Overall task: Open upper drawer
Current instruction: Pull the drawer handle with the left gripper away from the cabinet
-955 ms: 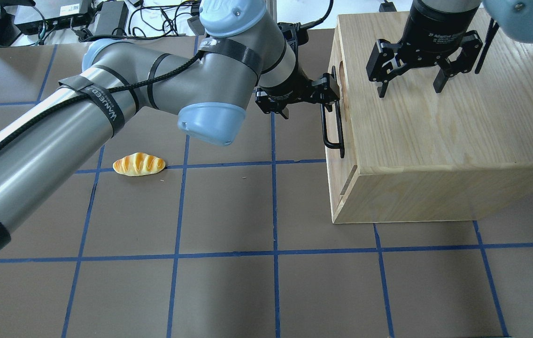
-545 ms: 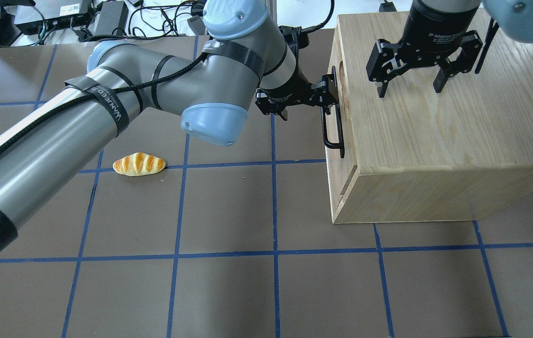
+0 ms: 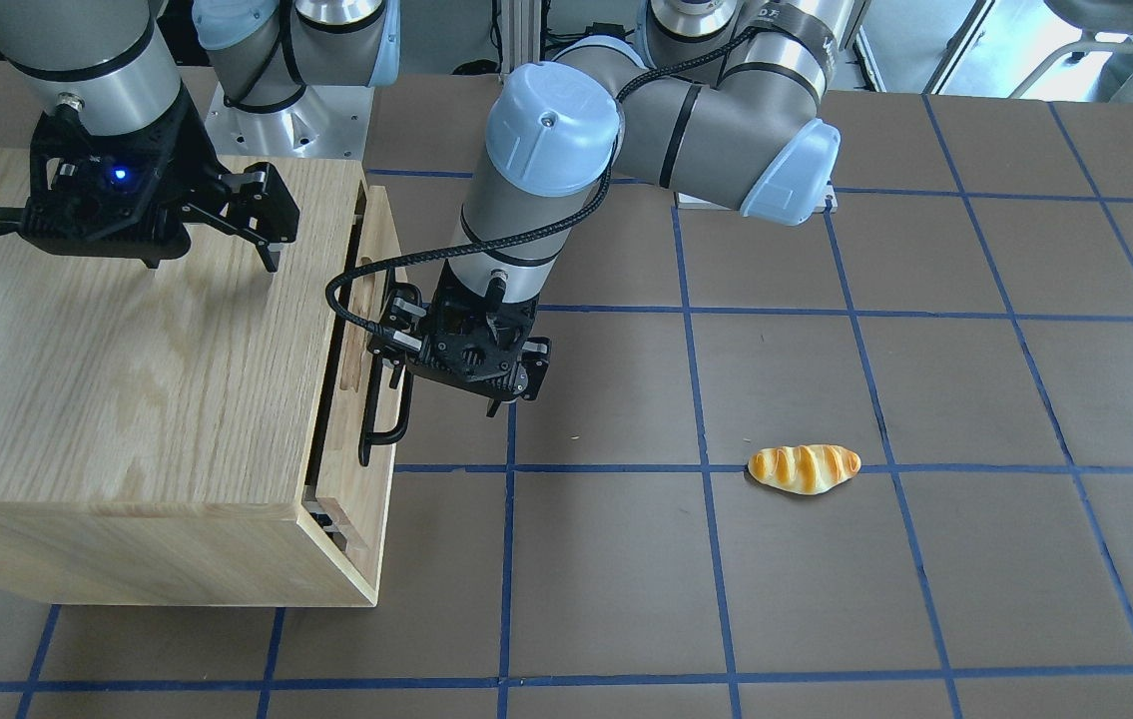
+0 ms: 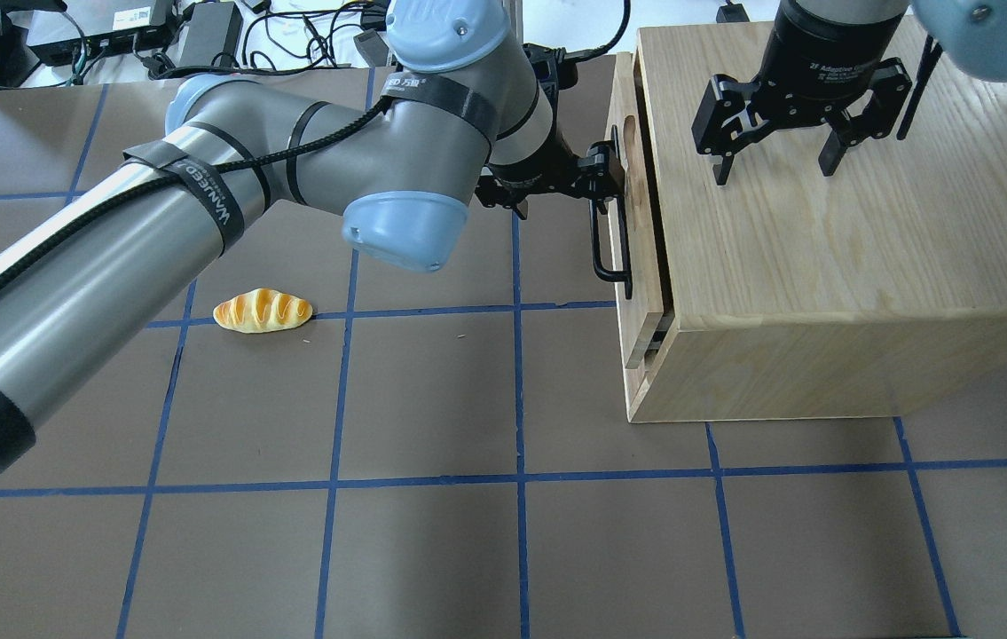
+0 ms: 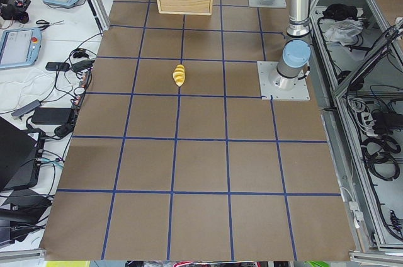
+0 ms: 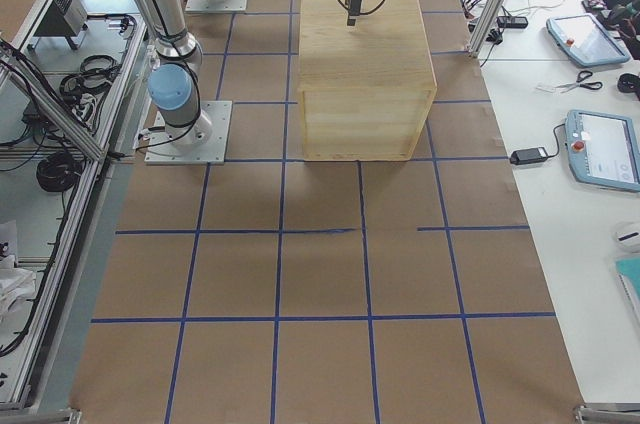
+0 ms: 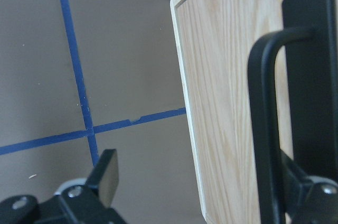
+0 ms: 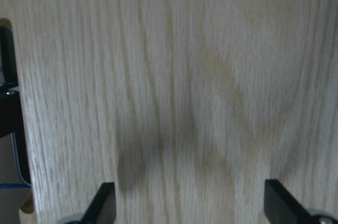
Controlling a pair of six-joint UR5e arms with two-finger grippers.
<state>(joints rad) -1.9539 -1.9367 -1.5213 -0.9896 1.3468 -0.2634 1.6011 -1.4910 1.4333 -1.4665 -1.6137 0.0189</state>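
Note:
The upper drawer (image 4: 620,89) is pulled a little way out of the oak cabinet (image 4: 822,293), with a dark gap behind its pale front panel (image 3: 366,529). Its black bar handle (image 4: 596,244) also shows in the left wrist view (image 7: 261,129). My left gripper (image 4: 561,188) points down at the handle's far end. It is open, with one finger (image 7: 309,197) between the bar and the panel and the other finger (image 7: 105,174) out over the floor. My right gripper (image 4: 774,173) hangs open and empty just above the cabinet top (image 8: 190,102).
A toy bread roll (image 4: 263,311) lies on the brown, blue-taped table, to the left of the cabinet. It also shows in the front view (image 3: 804,468). Cables and power boxes (image 4: 113,35) lie beyond the table's far edge.
The drawer front and its handle have slid out from the cabinet, opening a gap. My left gripper has moved the same way with the handle. The right gripper has not moved.

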